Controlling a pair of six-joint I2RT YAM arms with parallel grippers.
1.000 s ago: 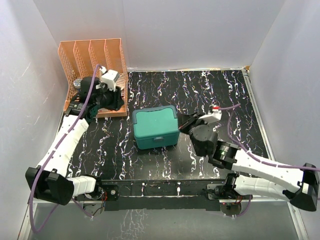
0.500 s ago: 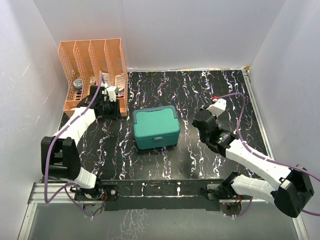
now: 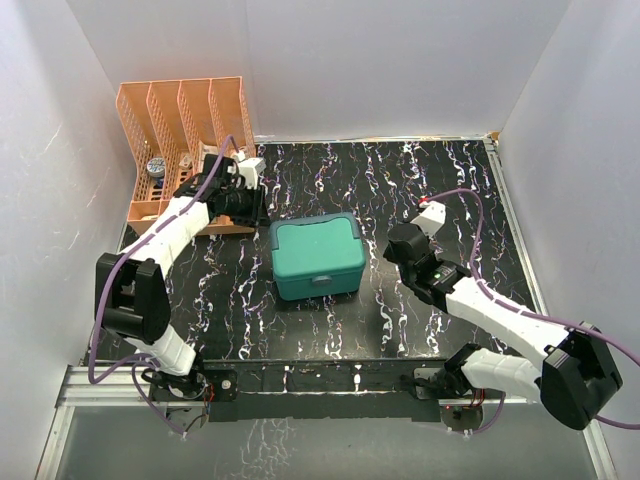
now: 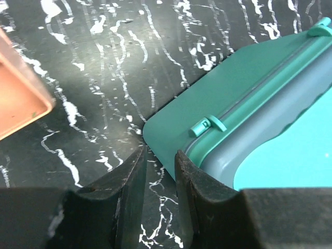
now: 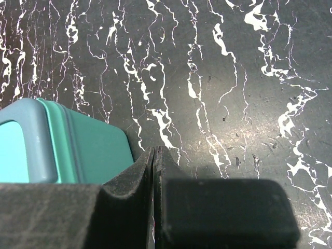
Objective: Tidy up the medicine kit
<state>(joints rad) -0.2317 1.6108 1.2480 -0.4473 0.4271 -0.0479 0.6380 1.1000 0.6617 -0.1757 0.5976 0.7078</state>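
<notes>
The medicine kit [image 3: 318, 255] is a teal box with its lid closed, standing mid-table. My left gripper [image 3: 260, 208] hovers low at the kit's back left corner. In the left wrist view the gripper [image 4: 158, 162] has a narrow empty gap between its fingers, and the kit's hinged back edge [image 4: 270, 98] lies just beyond the tips. My right gripper [image 3: 393, 243] is to the right of the kit, apart from it. In the right wrist view the gripper [image 5: 156, 151] is shut on nothing, with the kit's side [image 5: 83, 148] at the left.
An orange slotted file rack [image 3: 185, 110] stands at the back left, with small items [image 3: 155, 165] in its slots. Its corner shows in the left wrist view [image 4: 18, 98]. White walls close in the black marbled table [image 3: 400, 170].
My left gripper has moved from the orange rack toward the kit's back left corner. My right gripper has drawn back from the kit's right side. The kit has shifted slightly right.
</notes>
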